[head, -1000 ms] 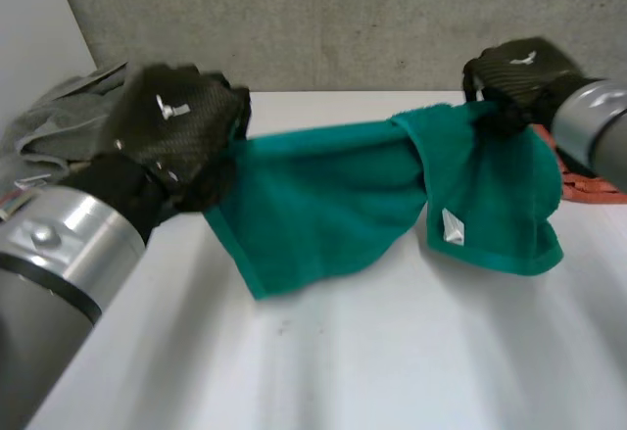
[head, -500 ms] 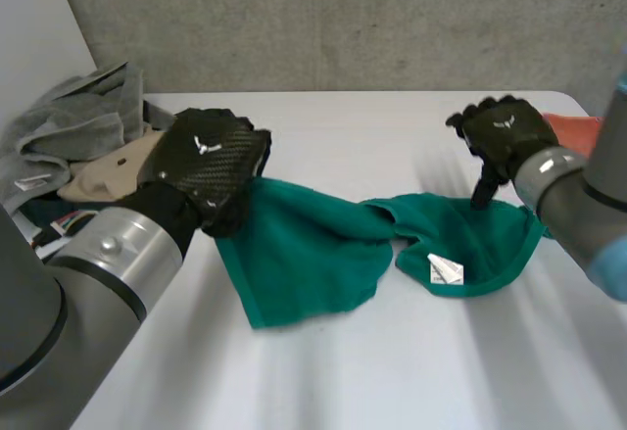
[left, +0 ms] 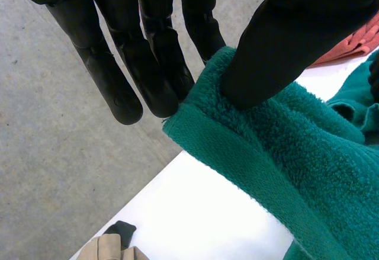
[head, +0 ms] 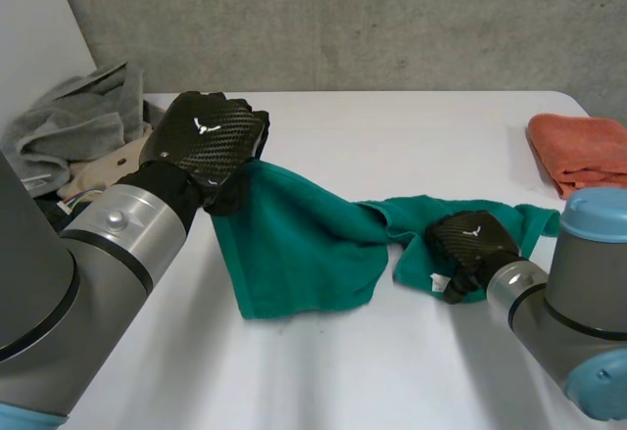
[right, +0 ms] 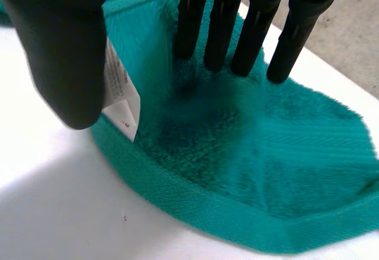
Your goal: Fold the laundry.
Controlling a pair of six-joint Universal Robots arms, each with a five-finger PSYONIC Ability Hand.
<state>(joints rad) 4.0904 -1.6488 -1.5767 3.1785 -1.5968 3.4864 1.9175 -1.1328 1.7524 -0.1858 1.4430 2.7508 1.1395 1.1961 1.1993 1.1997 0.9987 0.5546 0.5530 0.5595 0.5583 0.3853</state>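
laundry pile (head: 71, 121): upper left of frame, grey and beige cloths heaped at the edge of the table (head: 323, 371), untouched.
left hand (head: 209, 144): left of centre, raised. Its thumb clamps a hemmed corner of the green towel (head: 294, 244) against the fingers.
towel: centre of frame. It hangs from that corner, bunches midway, and its right part lies on the table.
right hand (head: 468, 242): lower right. Fingers straight, tips pressed into the towel's right part, thumb apart beside the white tag (right: 120, 91), no pinch.
orange cloth (head: 580, 148): right edge of frame, close to the towel's right end.
step: looks like spreading the towel out before the first fold.
next move: probably the right hand needs a real pinch on an edge or corner, then a pull against the left to take out the bunch.
hard to tell: the towel's other corners are lost in the bunch. Whether the thumb touches the tag is unclear.
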